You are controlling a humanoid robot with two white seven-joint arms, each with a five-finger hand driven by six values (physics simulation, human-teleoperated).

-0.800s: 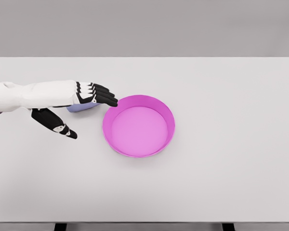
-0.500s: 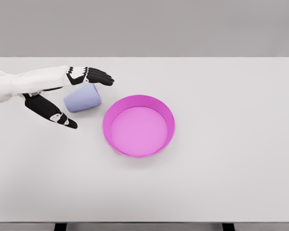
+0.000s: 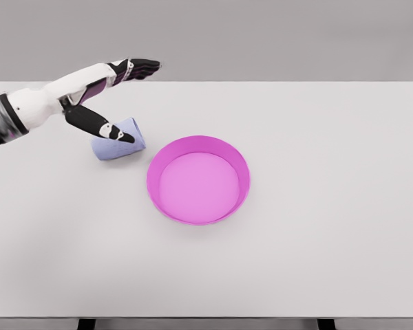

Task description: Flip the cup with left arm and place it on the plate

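One hand in play, the left hand (image 3: pixel 110 86), lifted above the far-left part of the table (image 3: pixel 330 240) with fingers stretched out flat and thumb hanging down, gripping nothing. Beneath that thumb lies the cup (image 3: pixel 120 141), pale lilac, tipped on its side, just left of the plate (image 3: pixel 198 179) and apart from it. Pink and high-rimmed, the plate waits with nothing in it. Judging by that spread, the hand needs to drop and wrap the cup before any flip.
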